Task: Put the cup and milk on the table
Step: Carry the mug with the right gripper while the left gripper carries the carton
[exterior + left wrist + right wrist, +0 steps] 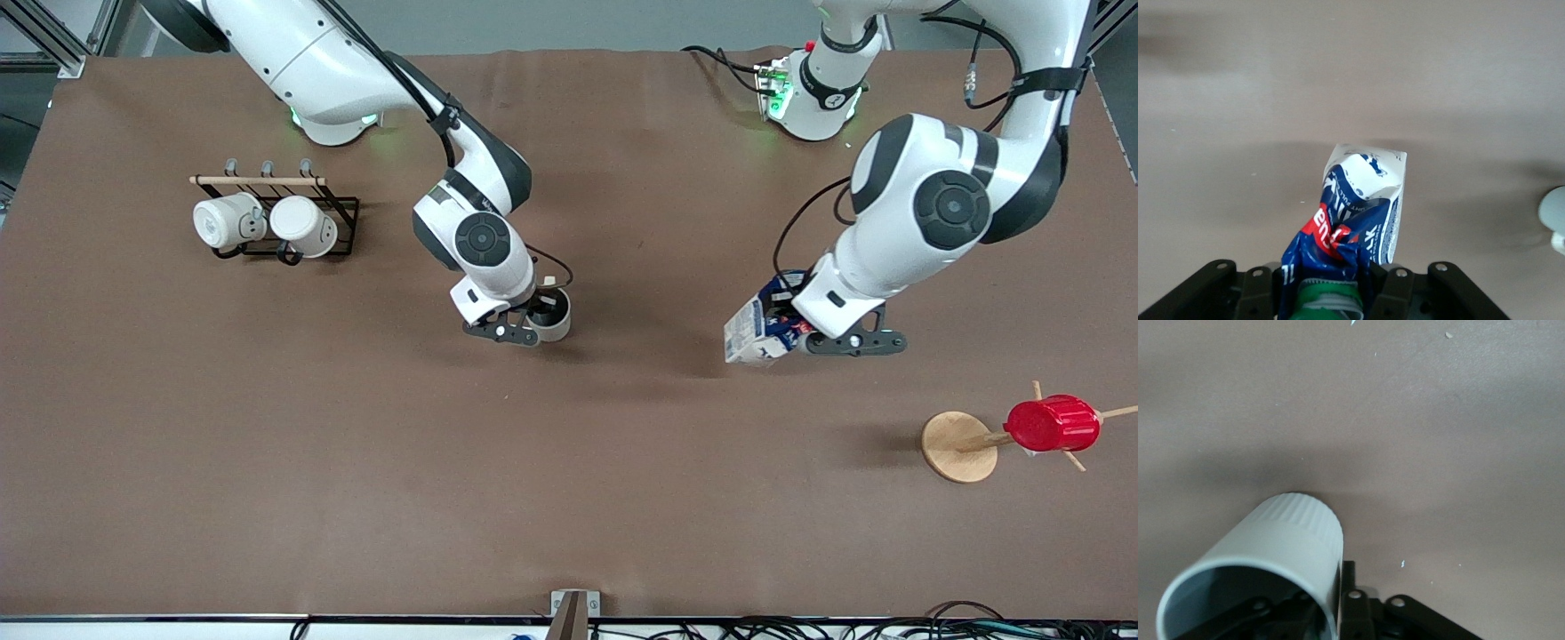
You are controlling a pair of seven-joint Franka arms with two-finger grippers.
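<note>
The cup, cream-white with a grey inside, stands upright low at the brown table near its middle. I cannot tell whether it touches the table. My right gripper is shut on its rim, one finger inside and one outside the cup. The blue and white milk hangs tilted low over the table toward the left arm's end. My left gripper is shut on its crumpled top. The left wrist view shows the milk with its green cap between the fingers.
A black wire rack holding two white mugs stands toward the right arm's end. A wooden stand with a round base carries a ribbed red cup toward the left arm's end, nearer the front camera than the milk.
</note>
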